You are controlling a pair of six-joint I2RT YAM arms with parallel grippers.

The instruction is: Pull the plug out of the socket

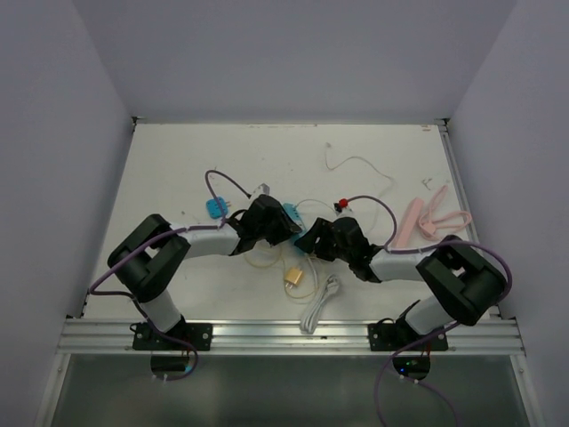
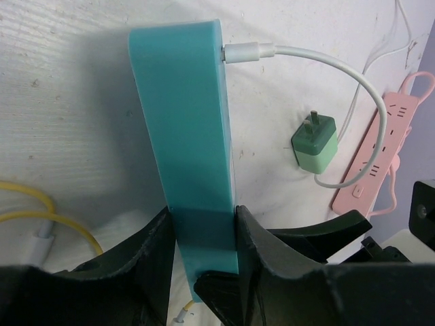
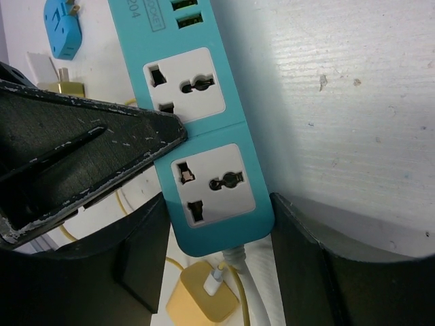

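Observation:
A teal power strip (image 2: 182, 115) stands on its long edge between the two arms; in the top view only a bit of this socket strip (image 1: 309, 238) shows. A white USB plug (image 2: 248, 51) with a white cable sits in the strip's far end. My left gripper (image 2: 202, 217) is shut on the teal power strip, its pads pressed flat against both faces. My right gripper (image 3: 217, 210) is open across the strip's cable end (image 3: 211, 183), one finger on each side. From above, the left gripper (image 1: 277, 224) and right gripper (image 1: 324, 236) meet at mid-table.
A green charger (image 2: 314, 142) and a pink power strip (image 2: 370, 159) lie beyond the teal strip. A yellow charger (image 3: 204, 295) with a yellow cable lies below it. There is a blue adapter (image 1: 216, 208) at the left and a coiled white cable (image 1: 320, 302) near the front rail.

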